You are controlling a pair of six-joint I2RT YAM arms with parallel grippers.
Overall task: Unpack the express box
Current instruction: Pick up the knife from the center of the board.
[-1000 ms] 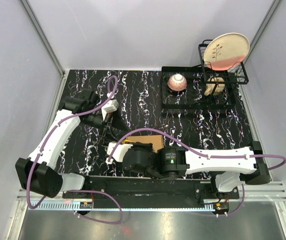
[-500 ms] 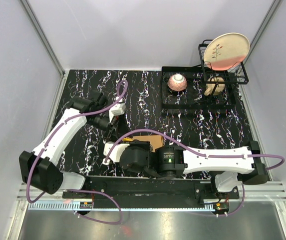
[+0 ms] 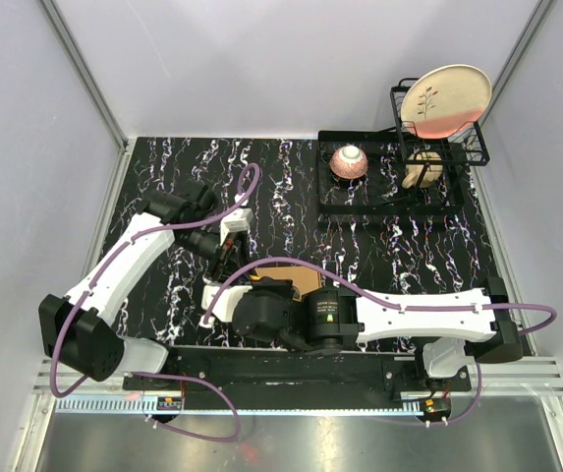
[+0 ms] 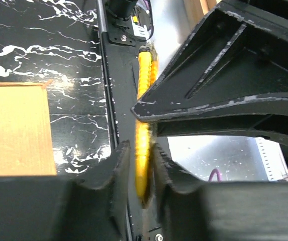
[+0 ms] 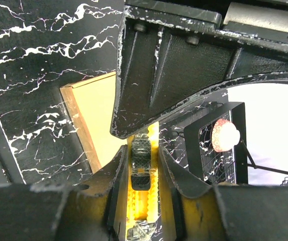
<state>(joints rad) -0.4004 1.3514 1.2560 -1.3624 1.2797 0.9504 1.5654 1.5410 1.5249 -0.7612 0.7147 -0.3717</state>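
The express box (image 3: 304,278) is a flat brown cardboard box lying on the black marbled table, partly under my right arm; it also shows in both wrist views (image 4: 13,130) (image 5: 101,113). A yellow utility knife (image 4: 144,75) (image 5: 142,198) is held above the table just left of the box. My right gripper (image 3: 217,287) (image 5: 141,160) is shut on the knife at its black slider. My left gripper (image 3: 227,253) (image 4: 142,160) comes from the opposite side, its jaws closed narrowly around the knife's other end. The two grippers face each other nearly tip to tip.
At the back right stands a black wire rack (image 3: 389,211) with a pink bowl (image 3: 349,162) (image 5: 224,134), a beige item (image 3: 422,169) and an upright plate (image 3: 445,98). Purple cables loop over both arms. White walls surround the table.
My left arm swung in toward the right gripper and its wide-open jaws closed round the yellow knife. The right arm shifted slightly left, still gripping the knife.
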